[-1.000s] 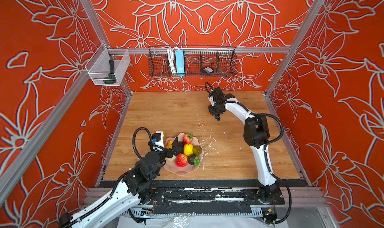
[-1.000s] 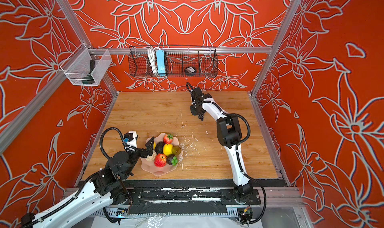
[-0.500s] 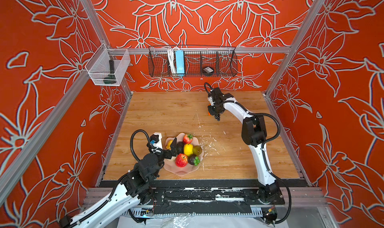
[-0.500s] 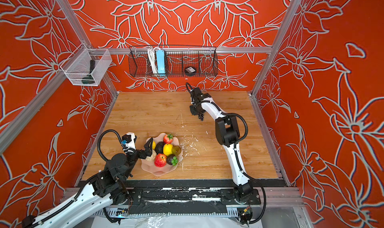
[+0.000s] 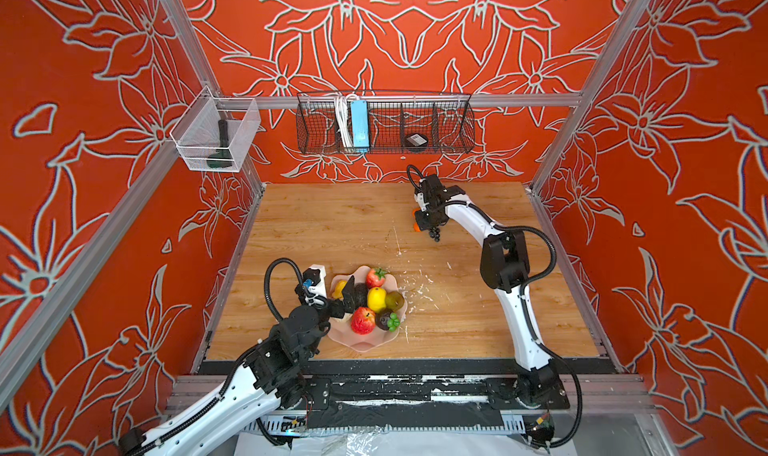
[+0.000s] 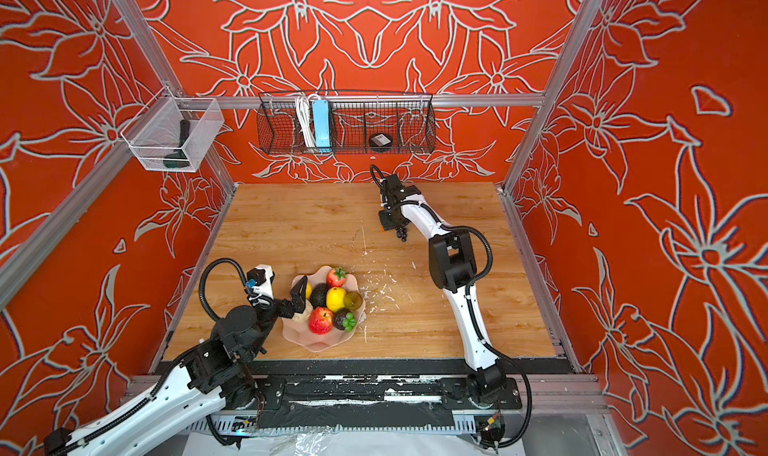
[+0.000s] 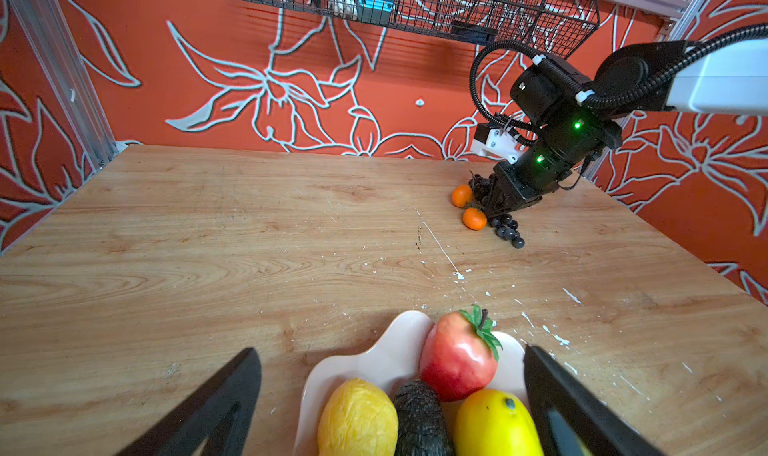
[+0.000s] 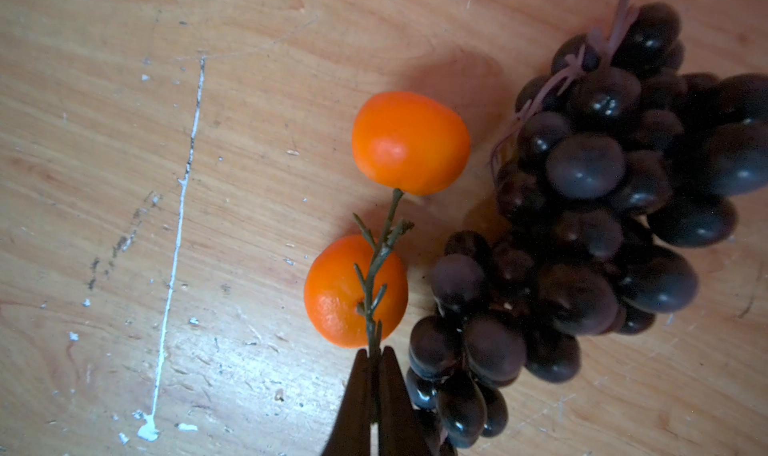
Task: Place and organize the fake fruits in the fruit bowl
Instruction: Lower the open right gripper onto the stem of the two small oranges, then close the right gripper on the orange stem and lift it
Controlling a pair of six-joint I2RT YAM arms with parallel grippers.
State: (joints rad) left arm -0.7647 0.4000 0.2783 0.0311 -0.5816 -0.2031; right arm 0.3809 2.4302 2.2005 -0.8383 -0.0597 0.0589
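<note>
Well away from the fruit bowl [image 5: 360,345], the right tool [image 8: 374,356] pinches only the thin stem [image 8: 381,246] joining two oranges [image 8: 409,142]; lifting could slip it free. The left tool [image 7: 388,350] gapes open above the bowl.

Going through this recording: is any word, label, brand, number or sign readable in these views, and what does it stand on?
No text can be read in any view.
Pale label on the small black device in the wire basket: too small to read.
White mark on the right arm's black wrist housing: blurred, unreadable.
Blue power strip: no print visible.
</note>
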